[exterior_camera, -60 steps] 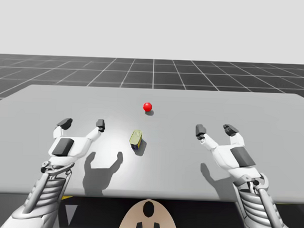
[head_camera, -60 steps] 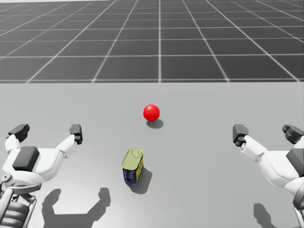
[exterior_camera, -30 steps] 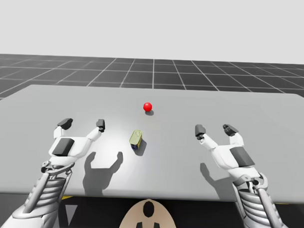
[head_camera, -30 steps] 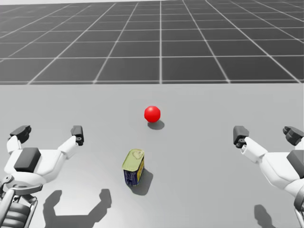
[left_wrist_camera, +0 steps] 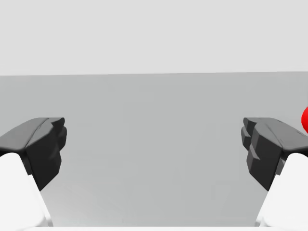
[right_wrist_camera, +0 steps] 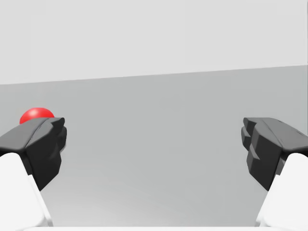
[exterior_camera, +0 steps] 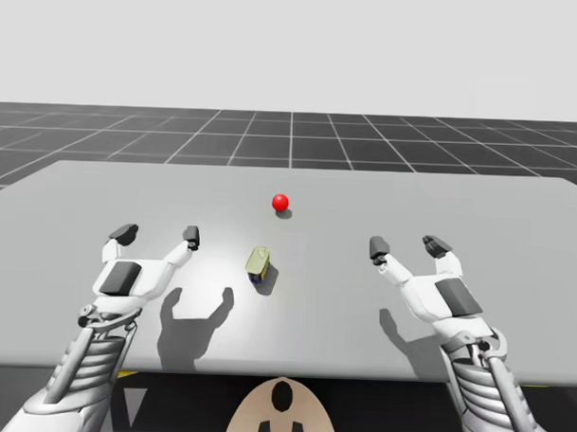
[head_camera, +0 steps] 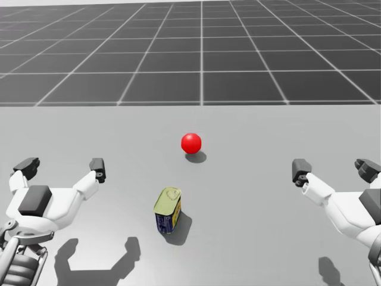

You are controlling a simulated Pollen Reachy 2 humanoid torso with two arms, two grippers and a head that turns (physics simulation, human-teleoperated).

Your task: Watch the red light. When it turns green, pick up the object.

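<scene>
The light is a red ball [exterior_camera: 280,202] [head_camera: 191,142] resting on the grey table [exterior_camera: 478,208], beyond the middle. In front of it stands a small rectangular can [exterior_camera: 258,264] [head_camera: 167,209] with a yellow-green lid and blue side. My left gripper [exterior_camera: 157,235] [head_camera: 62,166] hovers open to the can's left, nothing between its fingers. My right gripper [exterior_camera: 408,246] [head_camera: 333,166] is open to the can's right, farther from it than the left. The red ball [left_wrist_camera: 305,119] peeks past one finger in the left wrist view, and the red ball [right_wrist_camera: 36,115] sits behind one finger in the right wrist view.
The table's far edge [exterior_camera: 290,170] meets a dark gridded floor [exterior_camera: 291,136]. Bare grey tabletop [head_camera: 250,196] lies between both grippers and the can.
My head has turned very slightly, shifting the head view a little. Neither arm, the can nor the ball has moved, and the ball is still red.
</scene>
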